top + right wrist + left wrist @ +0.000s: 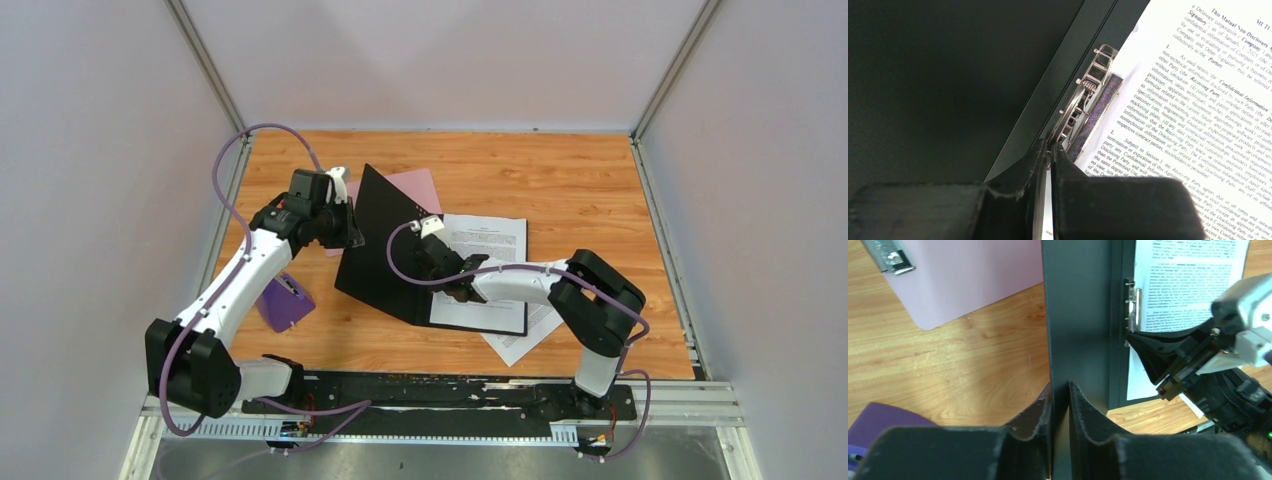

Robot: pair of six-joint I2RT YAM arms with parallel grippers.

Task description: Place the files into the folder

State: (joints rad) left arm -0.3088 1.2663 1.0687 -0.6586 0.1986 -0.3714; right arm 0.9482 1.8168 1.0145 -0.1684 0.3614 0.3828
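Note:
The black folder [375, 255] lies open, its cover [1080, 315] raised on edge. My left gripper [345, 228] [1060, 387] straddles that cover's edge with its jaws slightly apart. One of the files [495, 245] [1198, 100], a printed white sheet, lies on the folder's flat right panel beside the metal clip [1088, 95] [1133, 305]. My right gripper [447, 275] [1050, 147] is shut on the near end of the clip's lever. A second printed sheet [520, 345] sticks out from under the folder's front right corner.
A pink folder [415, 185] [973, 280] with its own metal clip [890, 257] lies behind the black cover. A purple object [285, 302] [878, 420] rests near the left arm. Grey walls enclose the wooden table [600, 190] on three sides.

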